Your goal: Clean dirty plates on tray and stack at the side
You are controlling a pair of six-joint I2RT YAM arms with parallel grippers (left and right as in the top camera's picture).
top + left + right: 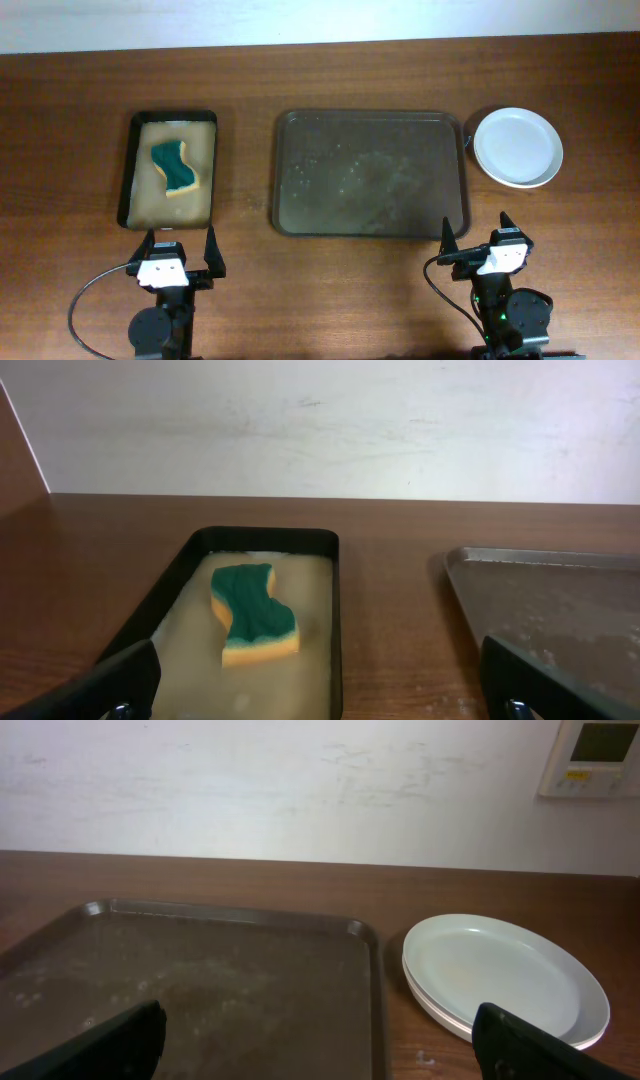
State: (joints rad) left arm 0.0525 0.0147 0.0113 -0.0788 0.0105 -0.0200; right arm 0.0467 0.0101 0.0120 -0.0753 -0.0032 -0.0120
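Overhead, tray (300, 200): I see nothing on it.
plates (517, 147): stacked, right of frame; task looks finished.
left gripper (180, 234), right gripper (475, 222): wide open, empty.

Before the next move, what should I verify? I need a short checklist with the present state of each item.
1. All visible plates stacked beside the large tray, none on it: ok.
2. Number of plates in stack: cannot tell.
3. Cleanliness of plates: cannot tell.
4. The sponge lying in the small tray: ok.
5. The left end effector open and empty: ok.
6. The right end effector open and empty: ok.
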